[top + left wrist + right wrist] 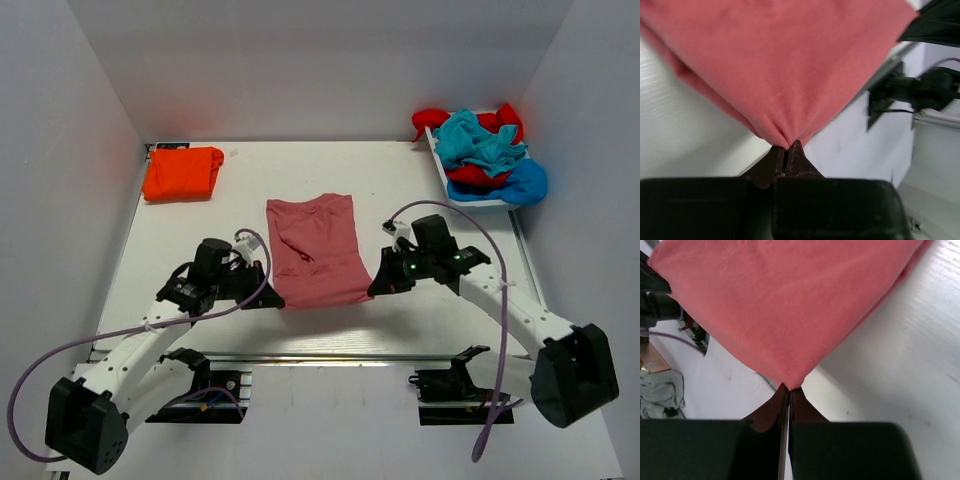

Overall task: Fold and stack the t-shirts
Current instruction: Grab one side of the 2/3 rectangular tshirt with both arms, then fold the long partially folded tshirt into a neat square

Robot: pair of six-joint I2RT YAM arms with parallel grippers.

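- The dusty pink-red cotton t-shirt (315,250) lies in the middle of the white table (180,250), between the two arms. It is narrowed to a long panel whose far end points toward the back wall.
- The left gripper (272,298) is at the near left corner of this shirt. In the left wrist view its jaws are pressed together on a pinch of the cloth, which gathers to a point between them.
- The right gripper (378,286) is at the near right corner. In the right wrist view its jaws are likewise closed tight on a small peak of the same fabric.
- The bright orange t-shirt (182,172) lies folded at the far left corner of the table, well apart from the work.
- A loose heap of red, teal and blue t-shirts (480,150) fills the white tray (478,204) at the far right.
- Judgement on the step in hand: this looks like the crosswise fold of the pink-red shirt. Both near corners are gripped and the fold is not yet made.
- Judgement on progress: the task is early, with one shirt folded, one in hand and the heap waiting.
- The next move probably calls for both arms to lift together and carry the near edge over toward the far edge. They should rise level and at a matched pace so the hem stays taut.
- Risk: each grip holds only a thin pinch of soft cloth, which may slip. Creases near the far left of the panel may carry into the fold.
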